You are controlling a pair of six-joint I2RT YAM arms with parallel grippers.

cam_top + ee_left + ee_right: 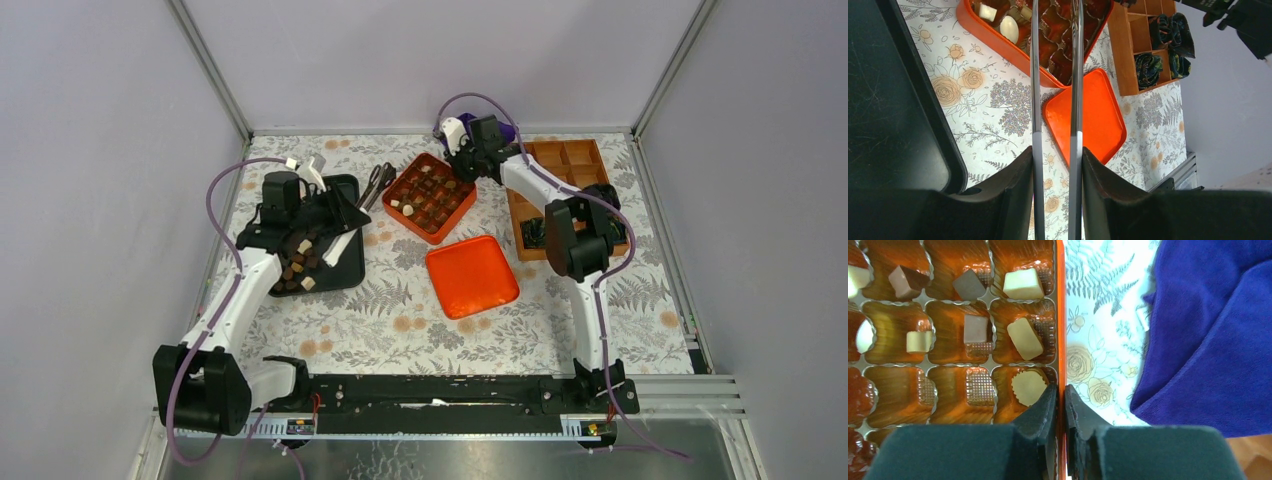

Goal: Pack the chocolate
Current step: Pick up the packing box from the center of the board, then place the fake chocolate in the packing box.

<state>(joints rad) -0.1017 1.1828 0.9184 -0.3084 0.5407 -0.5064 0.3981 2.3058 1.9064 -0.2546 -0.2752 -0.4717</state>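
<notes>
**A:** Grey walls, a floral cloth on the table. At the left, a black tray (340,278) holds loose chocolates (298,262), brown and cream.

**B:** And the left gripper (1055,165)?

**A:** It is clamped on tongs (1076,75). Their 2 arms reach out over the box (1061,300). The tips are cut off, so I cannot tell whether they carry a piece.

**B:** Further right?

**A:** The lid (471,275) lies near the box. The right gripper (1062,402) is pinched shut on the box's wall, which I take as steadying it. Beyond that are a wooden rack (560,160) and a purple cloth (1208,330).

**B:** Which step is this?

**A:** Filling, I'd say. Some cells hold pieces and others are bare, with plenty left on the tray. The next move calls for the tong tips to straddle 1 tray piece, squeeze gently, then aim for a bare cell.

**B:** How do the pieces lie?

**A:** Most are squat, with no clear long axis. 1 oblong cream piece (1024,338) lies diagonally in its cell. The tray's pieces form a band running near-left to far-right.
</notes>
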